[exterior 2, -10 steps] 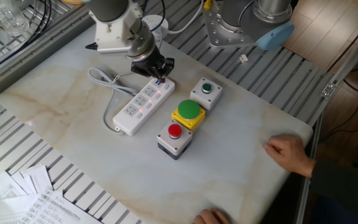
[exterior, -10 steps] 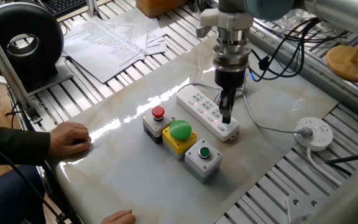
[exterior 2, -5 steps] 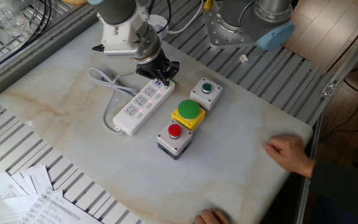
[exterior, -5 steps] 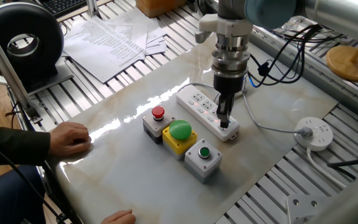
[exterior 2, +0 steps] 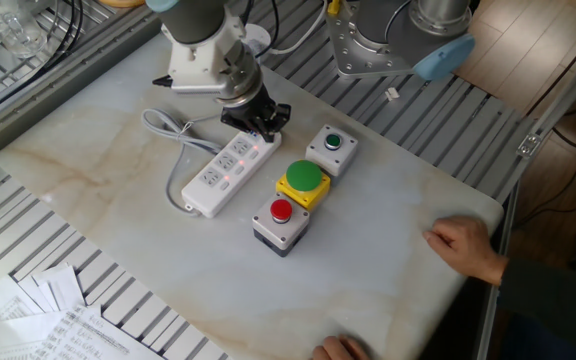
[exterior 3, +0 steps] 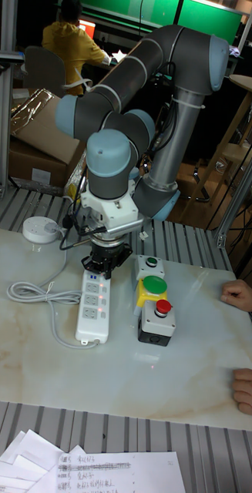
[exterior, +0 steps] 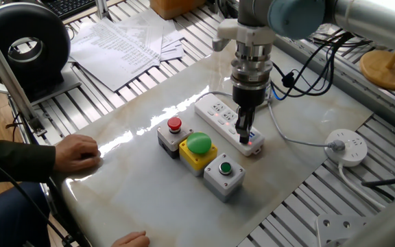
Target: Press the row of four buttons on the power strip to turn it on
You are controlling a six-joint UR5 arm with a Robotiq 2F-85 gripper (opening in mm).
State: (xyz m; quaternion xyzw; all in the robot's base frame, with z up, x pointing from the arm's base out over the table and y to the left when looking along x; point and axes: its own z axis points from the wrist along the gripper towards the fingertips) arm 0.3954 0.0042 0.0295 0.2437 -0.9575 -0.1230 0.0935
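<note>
In the tall fixed view, some papers [exterior 3: 102, 462] are lying at the near edge, at 6 o'clock. Past them the table [exterior 3: 48, 362] is showing a wide bare stretch, so there is lots of open room on the near side and out toward 9 o'clock. Two hands of a person are resting at the 3 o'clock edge, a near hand [exterior 3: 249, 389] and a far hand [exterior 3: 241, 295].

Farther in, the power strip [exterior 3: 93, 312] is lying flat, with its long side running from near to far. The four buttons [exterior 3: 102, 299] are sitting in a line along its right side, and little red lights are glowing there. Its cord [exterior 3: 33, 296] is curling away at 9 o'clock. Just beside the strip, at 3 o'clock, three boxes are standing in a row: the red button box [exterior 3: 158, 322], the yellow box [exterior 3: 152, 289] and the grey box [exterior 3: 150, 266]. Only a thin gap is lying between strip and boxes, so that side is tight.

The gripper [exterior 3: 110, 266] is pointing down, slightly tilted, at the far end of the strip. Its fingers are together. A round white socket [exterior 3: 39, 229] is sitting well apart at 11 o'clock, near the far edge.

Since a second ago, the gripper has slid a little across the strip. The hands and the boxes are staying in the same spots
</note>
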